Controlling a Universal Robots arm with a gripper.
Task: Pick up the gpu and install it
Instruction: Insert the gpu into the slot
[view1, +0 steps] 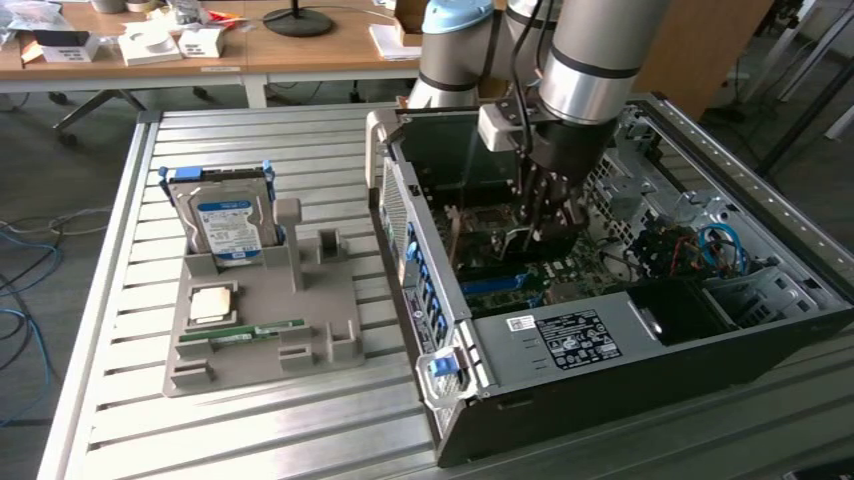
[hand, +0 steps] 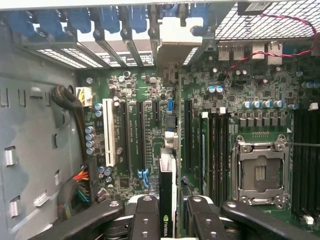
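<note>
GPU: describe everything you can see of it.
The gpu is a thin dark card seen edge-on, with a small green logo on its gripped end and a pale metal bracket at the other, by the case's rear slot openings. The jaws clamp its two flat faces. It stands on edge over the green motherboard, parallel to the long expansion slots. Whether it is seated in one cannot be told.

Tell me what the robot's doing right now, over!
Gripper shut on the gpu. Gpu edge-on over the motherboard slots, inside the computer case. Cable bundle off to one side, clear of it.
</note>
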